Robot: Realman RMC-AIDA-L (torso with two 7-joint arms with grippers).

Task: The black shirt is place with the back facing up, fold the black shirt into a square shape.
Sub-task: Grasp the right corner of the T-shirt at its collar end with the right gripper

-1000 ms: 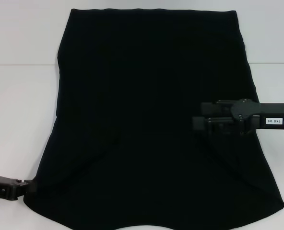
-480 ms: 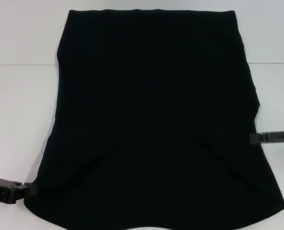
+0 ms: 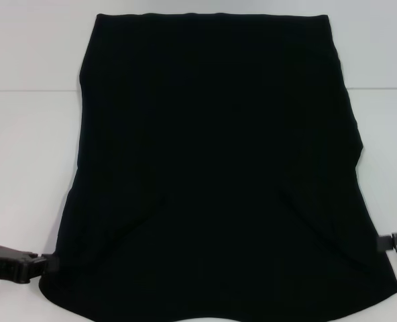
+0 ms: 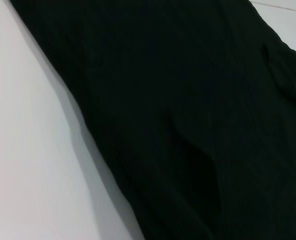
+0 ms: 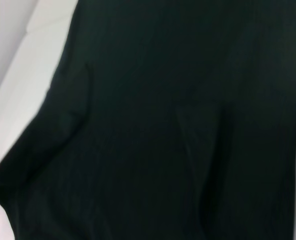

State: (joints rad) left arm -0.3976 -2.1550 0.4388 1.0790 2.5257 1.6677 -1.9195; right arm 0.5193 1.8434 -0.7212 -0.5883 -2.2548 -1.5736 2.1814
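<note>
Since a second ago, when it reached well in over the right half of the garment, the right gripper [image 3: 393,242] has pulled back and come nearer: half a second ago it sat at the shirt's right edge about mid-way down, and now only its tip shows at the right border of the head view, just beside the shirt's near right edge. Over the same span the left gripper [image 3: 45,263] has barely shifted, edging slightly nearer while staying at the near left corner of the fabric.

Going left to right: the left gripper lies low on the white counter [image 3: 24,168], its tip touching or just meeting the shirt's near left corner; whether it is clenched on the cloth or released cannot be told. The black shirt [image 3: 215,168] is spread flat over the middle of the counter, plain side up, narrower at the far end and wider toward the near end, with two curved creases running across its near half. It lies as it did in the earlier frames. At the far right, the right gripper's tip sits close against the shirt's edge; whether it grips anything cannot be told either.

Both wrist views show mostly black fabric [image 4: 188,125] [image 5: 163,125] against white counter.
</note>
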